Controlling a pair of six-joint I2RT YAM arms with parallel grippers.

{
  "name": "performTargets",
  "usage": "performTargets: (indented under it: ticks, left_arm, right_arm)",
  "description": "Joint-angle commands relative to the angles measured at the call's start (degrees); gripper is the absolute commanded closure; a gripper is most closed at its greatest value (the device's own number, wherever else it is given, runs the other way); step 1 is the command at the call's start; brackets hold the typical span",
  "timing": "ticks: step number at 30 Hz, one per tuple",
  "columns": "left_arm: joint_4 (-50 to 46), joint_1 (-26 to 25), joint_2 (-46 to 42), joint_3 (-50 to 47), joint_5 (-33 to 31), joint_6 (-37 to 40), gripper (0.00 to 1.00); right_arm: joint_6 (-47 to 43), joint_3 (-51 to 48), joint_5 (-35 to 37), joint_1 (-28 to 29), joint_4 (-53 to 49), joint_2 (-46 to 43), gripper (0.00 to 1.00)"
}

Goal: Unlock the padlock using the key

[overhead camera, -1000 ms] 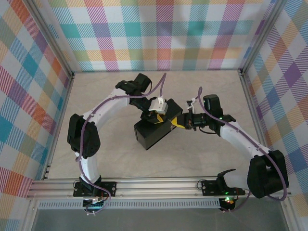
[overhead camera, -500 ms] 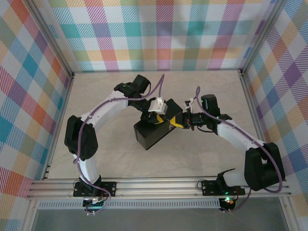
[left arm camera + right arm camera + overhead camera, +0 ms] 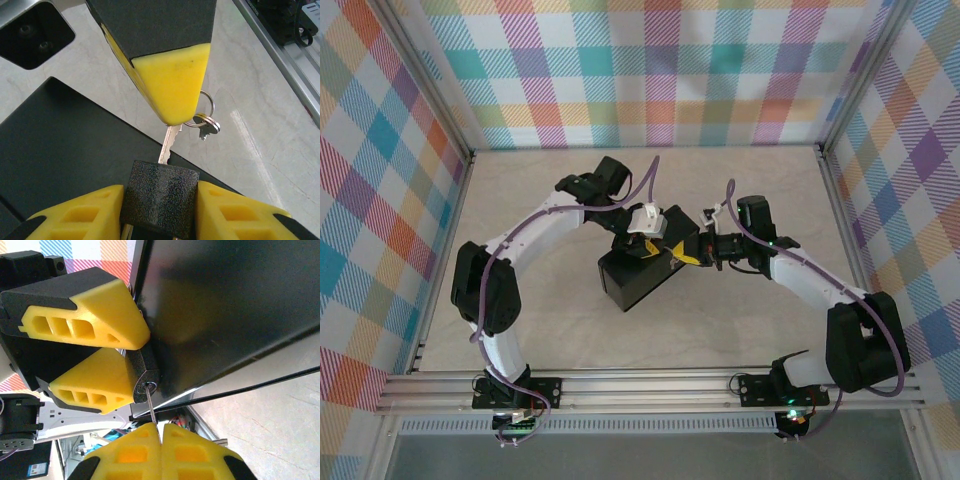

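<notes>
At the middle of the desk (image 3: 740,320), by the far right edge of the black box (image 3: 630,285), the two arms meet at the padlock (image 3: 157,192). The left fingers (image 3: 75,215) are clamped on its dark body from both sides. The right fingers (image 3: 125,450) are pinched together on the key (image 3: 170,144), whose thin blade runs straight into the keyhole in the right wrist view. A ring (image 3: 212,106) with a second small key (image 3: 207,127) hangs free beside the right finger.

Over the last second, seen from above, the right arm has edged left toward the box, bringing its fingers closer to the left ones. The left arm has barely shifted, and the box has stayed where it was. That suggests the key is going into the lock, but insertion is not yet done and the turn is still to come. The shackle is hidden, so whether the lock has opened cannot be told.
</notes>
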Motion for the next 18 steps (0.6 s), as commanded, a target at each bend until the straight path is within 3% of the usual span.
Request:
performTargets:
  ticks: [1, 8, 18]
  left_arm:
    - [-1.4, -0.8, -0.6, -2.4, 1.0, 0.1, 0.62]
    - [3.0, -1.0, -2.2, -5.4, 2.4, -1.0, 0.63]
    - [6.2, -1.7, -3.1, -7.6, 2.3, -2.2, 0.63]
  right_arm:
    - [3.6, -1.0, -2.2, -0.3, 6.5, 0.9, 0.94]
    - [8.9, -1.1, -3.4, -0.2, 10.1, 2.0, 0.96]
    - [11.7, 1.9, -3.2, 0.9, 7.4, 2.7, 0.96]
